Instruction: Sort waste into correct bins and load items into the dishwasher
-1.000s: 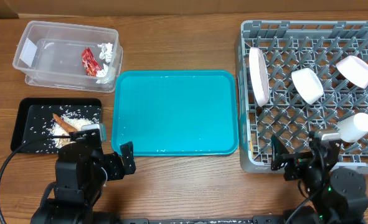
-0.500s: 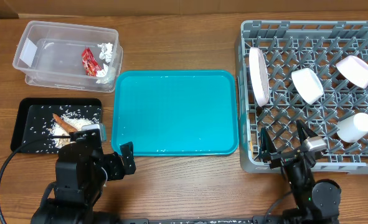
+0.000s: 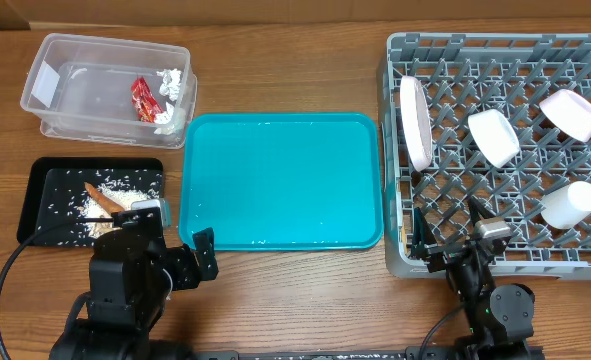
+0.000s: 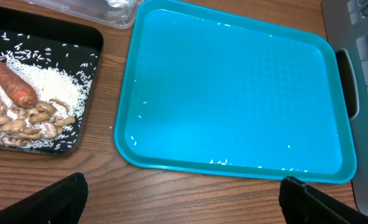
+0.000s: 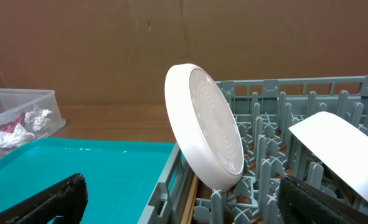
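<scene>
At the dish rack's (image 3: 585,48) left side the white plate (image 3: 413,122) stands on edge between pegs, just beyond the right gripper (image 3: 447,232). Two bowls (image 3: 493,137) and a cup (image 3: 570,204) lie further right. That gripper sits low at the rack's near-left corner, its fingers spread wide and empty. The left gripper (image 3: 182,232), also wide open and holding nothing, hangs over the near-left corner of the teal tray (image 3: 280,170), beside the black tray (image 3: 35,180). The wrapper (image 3: 142,99) and tissue (image 3: 170,82) lie in the clear tub (image 3: 45,55).

Seen from overhead, the plate is only a thin edge. The right wrist view shows its ringed underside leaning over the rack. The left wrist view picks out the carrot (image 4: 12,87), rice (image 4: 53,81) and beige scraps (image 4: 15,121), and stray grains on the teal tray.
</scene>
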`<state>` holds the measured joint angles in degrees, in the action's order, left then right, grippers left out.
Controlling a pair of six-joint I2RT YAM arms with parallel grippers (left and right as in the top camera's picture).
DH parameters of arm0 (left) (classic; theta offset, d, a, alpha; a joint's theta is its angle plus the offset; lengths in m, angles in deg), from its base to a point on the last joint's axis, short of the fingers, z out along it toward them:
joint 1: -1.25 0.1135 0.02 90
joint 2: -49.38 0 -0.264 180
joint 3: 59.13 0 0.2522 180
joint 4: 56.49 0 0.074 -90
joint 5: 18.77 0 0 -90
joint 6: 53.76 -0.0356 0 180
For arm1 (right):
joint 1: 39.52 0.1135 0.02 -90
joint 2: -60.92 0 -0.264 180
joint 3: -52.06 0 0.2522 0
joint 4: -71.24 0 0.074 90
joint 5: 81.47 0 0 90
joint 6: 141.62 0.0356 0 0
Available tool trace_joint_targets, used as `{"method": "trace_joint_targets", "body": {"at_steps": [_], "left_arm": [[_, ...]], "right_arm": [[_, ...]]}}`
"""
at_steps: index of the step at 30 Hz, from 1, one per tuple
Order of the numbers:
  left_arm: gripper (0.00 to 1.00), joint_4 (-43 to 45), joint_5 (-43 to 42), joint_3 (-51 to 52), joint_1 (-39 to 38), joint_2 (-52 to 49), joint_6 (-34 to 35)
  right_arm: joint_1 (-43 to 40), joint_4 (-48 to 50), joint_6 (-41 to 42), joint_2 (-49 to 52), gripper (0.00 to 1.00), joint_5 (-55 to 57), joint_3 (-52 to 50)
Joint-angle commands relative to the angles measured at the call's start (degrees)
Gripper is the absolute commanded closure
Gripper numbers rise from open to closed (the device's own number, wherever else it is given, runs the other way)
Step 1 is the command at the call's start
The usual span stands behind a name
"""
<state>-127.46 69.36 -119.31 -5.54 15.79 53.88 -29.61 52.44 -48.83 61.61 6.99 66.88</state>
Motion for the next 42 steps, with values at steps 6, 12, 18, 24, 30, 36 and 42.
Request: {"method": "trace_joint_targets", "body": {"at_steps": [6,12,18,24,30,36,42], "left_arm": [[0.0,0.2,0.6,0.0,-0.4,0.2,0.4],[0.0,0.2,0.6,0.0,-0.4,0.2,0.4],[0.0,0.2,0.6,0.0,-0.4,0.2,0.4],[0.0,0.2,0.6,0.0,-0.4,0.2,0.4],[0.0,0.3,2.9,0.5,-0.5,2.7,0.2],[0.0,7.5,5.4,10.0,0.0,11.3,0.1],[0.0,23.5,5.5,26.1,0.4,22.0,0.1]], "right_arm": [[0.5,0.3,0.2,-0.5,0.0,0.0,-0.6],[0.5,0.3,0.2,-0.5,0.0,0.0,-0.6],[0.5,0.3,0.2,-0.5,0.0,0.0,-0.6],[0.5,0.3,0.2,-0.5,0.0,0.0,-0.6],[0.5,0.3,0.2,-0.5,0.0,0.0,-0.6],[0.5,0.3,0.2,-0.5,0.0,0.0,-0.6],[0.5,0.3,0.2,-0.5,0.0,0.0,-0.6]]}}
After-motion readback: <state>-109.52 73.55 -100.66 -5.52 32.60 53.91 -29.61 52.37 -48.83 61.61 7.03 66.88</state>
